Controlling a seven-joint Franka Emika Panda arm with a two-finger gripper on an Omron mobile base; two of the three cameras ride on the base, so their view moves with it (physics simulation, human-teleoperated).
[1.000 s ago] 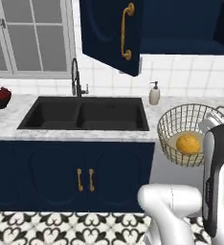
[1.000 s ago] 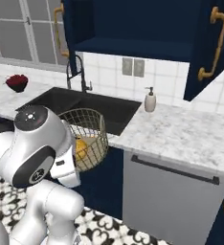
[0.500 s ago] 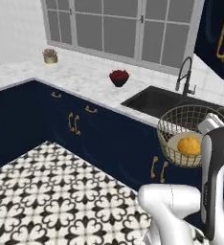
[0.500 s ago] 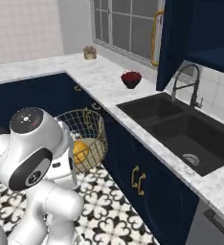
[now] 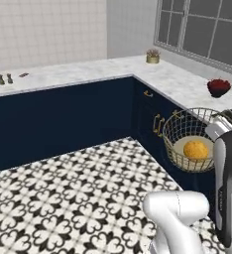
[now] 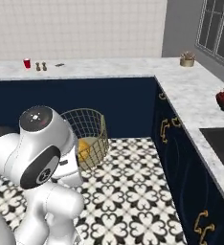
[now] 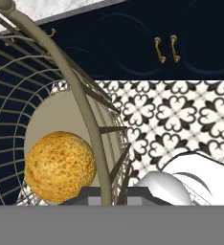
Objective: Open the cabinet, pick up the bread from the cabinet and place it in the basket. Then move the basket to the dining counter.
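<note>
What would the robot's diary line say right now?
stage: carrying | basket: held off the floor at its rim | bread: inside basket | gripper: shut on basket rim | below: patterned floor

Arm folded close, tool (image 7: 107, 190) clamped on the basket (image 7: 80, 103) rim

1. The arm (image 6: 42, 158) is glossy white, built from rounded, bulbous link shells.
2. A large ball-shaped joint housing carries a flat dark grey oval face, set like a cap into the white shell.
3. On top of that housing sits a small grey round disc with tiny red and pale marks.
4. In the left base view a smooth white elbow dome rises at the bottom edge.
5. Beside it stands a tall upright link (image 5: 228, 188), white along its rim, with a long dark grey panel down its side.
6. No cables or screws can be made out.
</note>
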